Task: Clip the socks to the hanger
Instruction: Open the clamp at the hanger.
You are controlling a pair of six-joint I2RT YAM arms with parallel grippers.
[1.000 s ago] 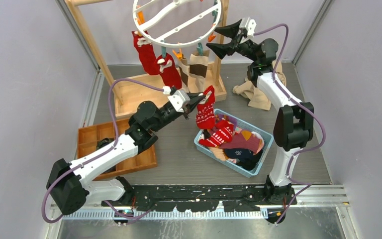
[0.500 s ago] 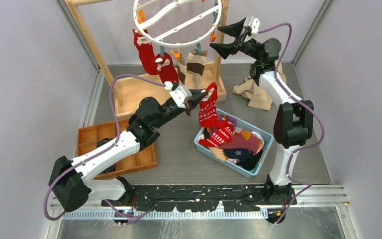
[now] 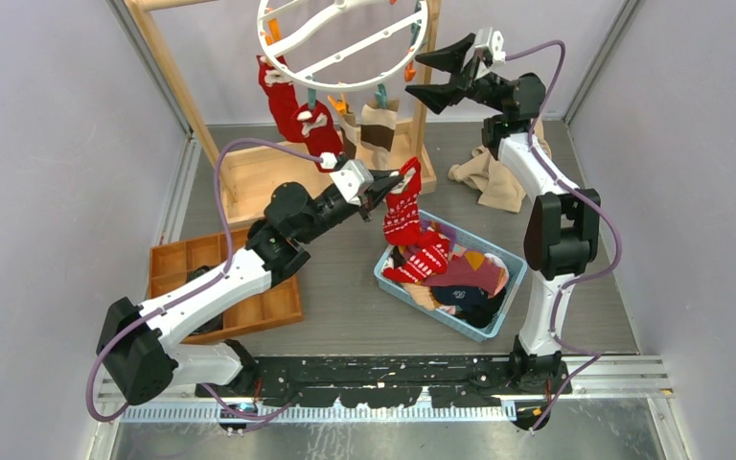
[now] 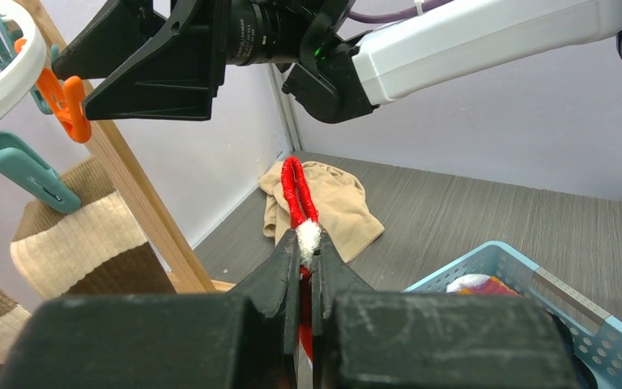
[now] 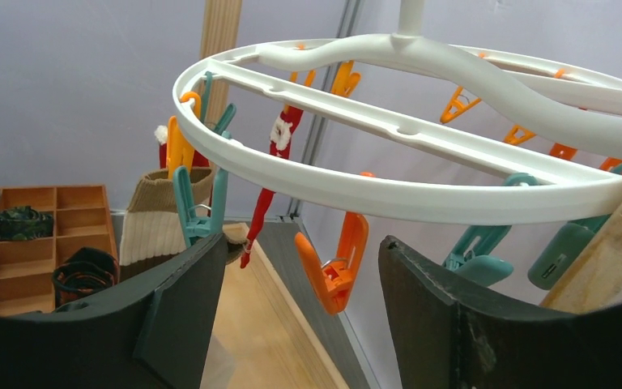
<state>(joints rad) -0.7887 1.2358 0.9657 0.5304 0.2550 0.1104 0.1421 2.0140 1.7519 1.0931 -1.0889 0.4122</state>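
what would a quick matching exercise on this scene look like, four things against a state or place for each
1 left pincer
2 right pincer
3 tan-and-brown sock
4 beige cloth

a lying on the table
b open near the hanger
c shut on the red sock
d clipped to the hanger

Pairs: 1-c, 2-b, 3-d, 4-a

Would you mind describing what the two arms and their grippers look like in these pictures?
Both the left arm and the right arm have white links joined by bulky black joints. A purple cable loops along each one. The left gripper and right gripper carry black, wedge-shaped fingers with scuffed surfaces, and a small white block sits behind them.
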